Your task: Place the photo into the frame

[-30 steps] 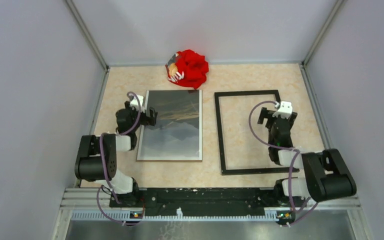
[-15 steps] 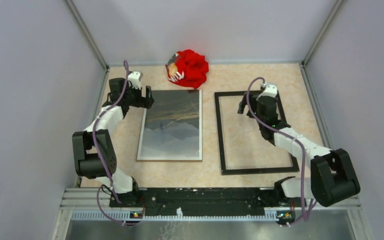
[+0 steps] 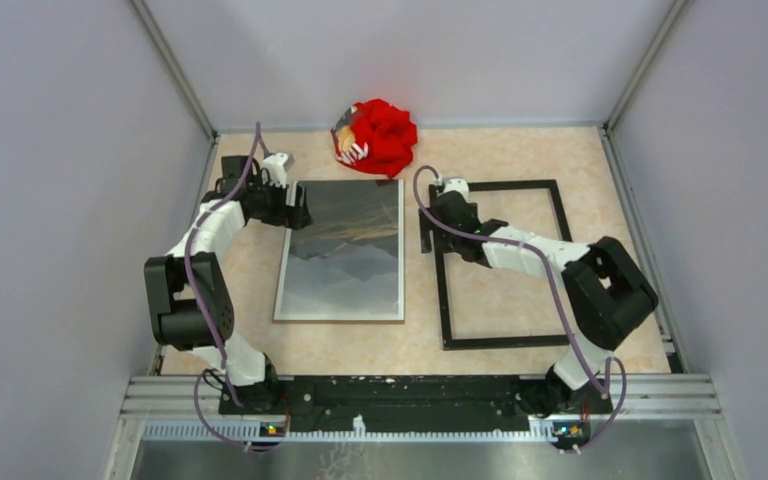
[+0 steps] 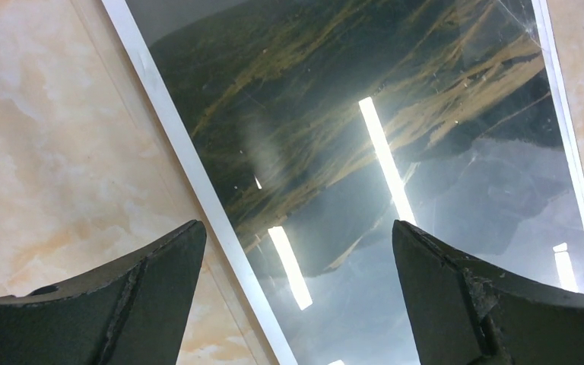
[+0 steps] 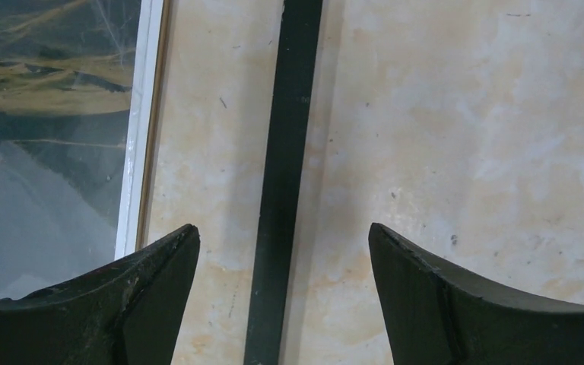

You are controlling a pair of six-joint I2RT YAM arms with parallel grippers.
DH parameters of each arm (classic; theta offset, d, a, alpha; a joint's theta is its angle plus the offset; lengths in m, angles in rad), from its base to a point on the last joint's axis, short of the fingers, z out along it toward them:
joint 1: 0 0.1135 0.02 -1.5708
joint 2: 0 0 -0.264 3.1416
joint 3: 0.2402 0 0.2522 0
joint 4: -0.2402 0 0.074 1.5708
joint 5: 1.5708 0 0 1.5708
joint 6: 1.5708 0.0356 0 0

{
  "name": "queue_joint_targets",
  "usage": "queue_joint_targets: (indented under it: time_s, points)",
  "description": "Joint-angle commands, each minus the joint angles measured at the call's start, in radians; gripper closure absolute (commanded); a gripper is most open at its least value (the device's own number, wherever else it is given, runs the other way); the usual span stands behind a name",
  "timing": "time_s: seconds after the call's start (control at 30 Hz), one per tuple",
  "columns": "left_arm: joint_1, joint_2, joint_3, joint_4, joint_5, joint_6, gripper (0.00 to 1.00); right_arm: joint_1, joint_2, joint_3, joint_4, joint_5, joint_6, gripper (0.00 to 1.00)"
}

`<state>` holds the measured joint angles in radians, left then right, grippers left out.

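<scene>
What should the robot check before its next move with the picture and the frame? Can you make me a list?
1. Left end effector open: ok, jaws wide over the photo's left edge.
2. Right end effector open: ok, jaws either side of the frame's left bar.
3. Photo flat, picture side up: ok.
4. Frame empty inside: ok, table shows through.
5. Red cloth clear of the photo: cannot tell, it sits right at the far edge.

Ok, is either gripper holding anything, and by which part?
Nothing is held. The left gripper hangs open over the left edge of the photo; the right gripper stands open astride the left bar of the frame.
</scene>
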<state>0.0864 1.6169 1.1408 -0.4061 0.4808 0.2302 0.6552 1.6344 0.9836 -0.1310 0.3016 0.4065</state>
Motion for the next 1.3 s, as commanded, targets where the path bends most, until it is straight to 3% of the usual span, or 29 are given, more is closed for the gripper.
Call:
queue_joint_targets:
  time_s: [0.0,0.17,0.37,0.5,0.73,0.8,0.93,1.0,1.27]
  points:
    - [0.003,-0.020,0.052,-0.087,-0.010,-0.005,0.01,0.051,0.080,0.110,-0.084,0.100,0.020,0.20]
    - [0.003,-0.035,0.055,-0.177,0.044,0.019,0.01,0.105,0.142,0.148,-0.148,0.194,0.018,0.28]
    - [0.003,-0.085,0.057,-0.234,0.034,0.110,0.01,0.109,0.172,0.123,-0.141,0.168,0.035,0.37]
    - [0.002,-0.110,0.054,-0.260,0.039,0.150,0.01,0.120,0.186,0.124,-0.139,0.154,0.041,0.48]
    - [-0.008,-0.133,0.046,-0.248,0.067,0.134,0.01,0.122,0.217,0.111,-0.134,0.147,0.070,0.52]
    - [-0.011,-0.140,0.044,-0.245,0.074,0.133,0.01,0.121,0.223,0.104,-0.127,0.143,0.080,0.60]
    - [-0.026,-0.153,0.030,-0.253,0.114,0.160,0.01,0.122,0.216,0.116,-0.132,0.130,0.094,0.92]
    - [-0.048,-0.172,0.004,-0.263,0.152,0.231,0.01,0.122,0.196,0.137,-0.151,0.124,0.094,0.99]
    - [-0.204,-0.339,-0.172,-0.089,0.066,0.424,0.02,0.122,0.083,0.331,-0.309,0.044,0.121,1.00]
